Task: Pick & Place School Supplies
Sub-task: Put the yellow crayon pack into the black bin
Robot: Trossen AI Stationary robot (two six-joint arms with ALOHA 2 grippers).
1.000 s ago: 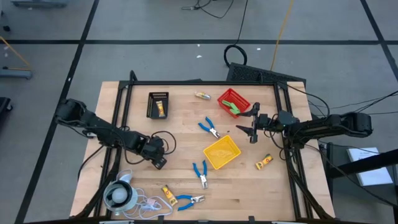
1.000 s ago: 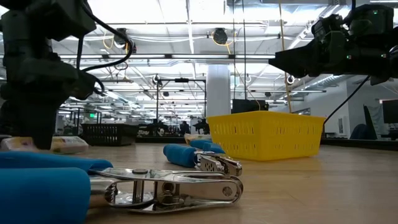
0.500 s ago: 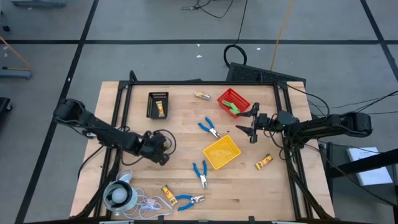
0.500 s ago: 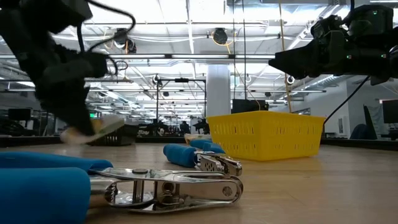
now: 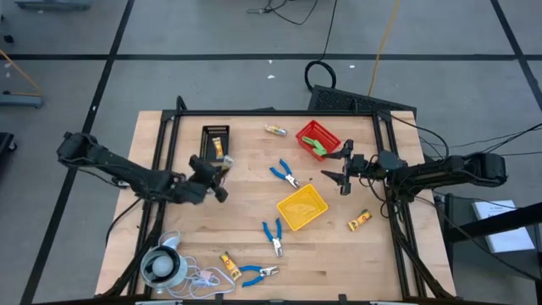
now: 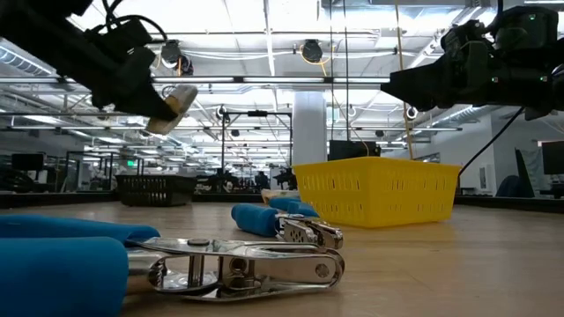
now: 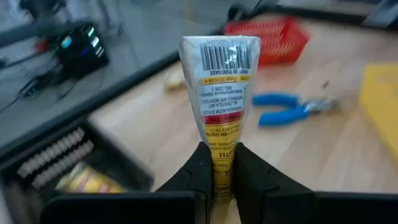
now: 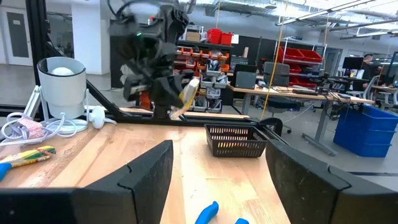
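- On the wooden table (image 5: 254, 203), the biggest change is ours on the left: a second ago the left arm was low near the middle of the table's left half, and now it has swung up and toward the back, so the left gripper (image 5: 217, 167) hangs just in front of the black bin (image 5: 215, 142).
- Between its jaws we now hold a tube (image 7: 219, 112), yellow with a white barcoded end; the jaws, open a second ago, are clamped on its lower end, and the low view shows it clear of the table.
- That puts one school supply picked and in the air, and we judge the black bin to be its target, since a similar yellow packet already lies inside.
- Over on the right, the right gripper (image 5: 343, 175) has not moved; it waits with jaws wide and empty between the red bin (image 5: 332, 135) and the yellow bin (image 5: 302, 207).
- Left on the table are three blue pliers (image 5: 285, 174), a yellow packet (image 5: 361, 220) near the right edge, another by the front edge, and a small item near the back.
- Inside the red bin we see a green piece (image 5: 315, 146).
- Next we judge the tube needs carrying over the black bin's rim before release; letting go early would drop it just short.
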